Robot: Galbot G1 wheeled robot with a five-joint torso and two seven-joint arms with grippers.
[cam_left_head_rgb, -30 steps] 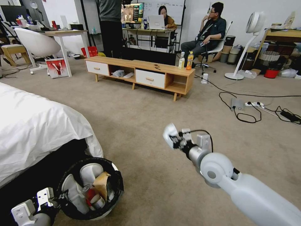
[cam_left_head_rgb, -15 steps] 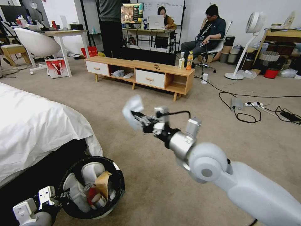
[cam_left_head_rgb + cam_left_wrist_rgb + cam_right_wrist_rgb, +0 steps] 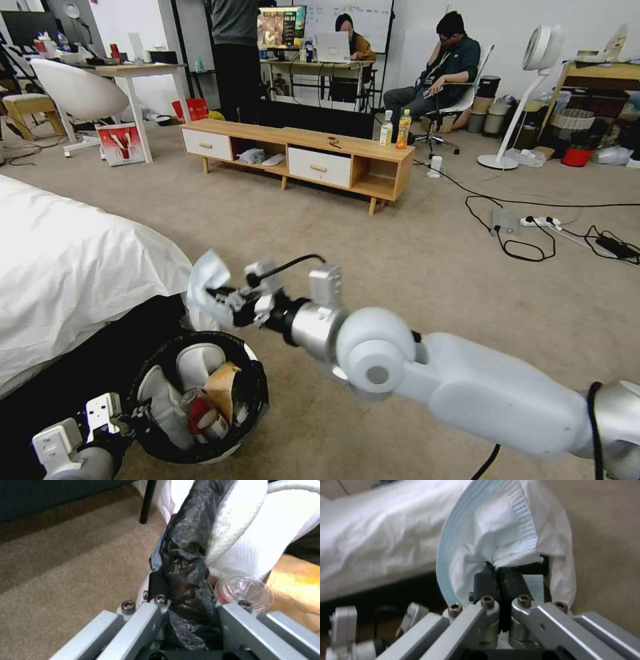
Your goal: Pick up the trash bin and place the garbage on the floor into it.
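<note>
The right arm reached across toward ten o'clock — its right gripper (image 3: pixel 223 303) pinched a crumpled white-and-blue face mask (image 3: pixel 207 287) above the round black-lined trash bin (image 3: pixel 250 373), whose rim the left gripper (image 3: pixel 130 420) clamped.

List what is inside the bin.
In the bin: white tissues, a brown paper bag, a red can and a clear bottle. Anything beneath them is covered. The left claw grips the rim.

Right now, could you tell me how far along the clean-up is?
Mostly done: the trash bin, gripped at its rim by the left gripper, already holds garbage. The right gripper holds a crumpled face mask above the bin; dropping it in remains. No other litter shows on the floor.
</note>
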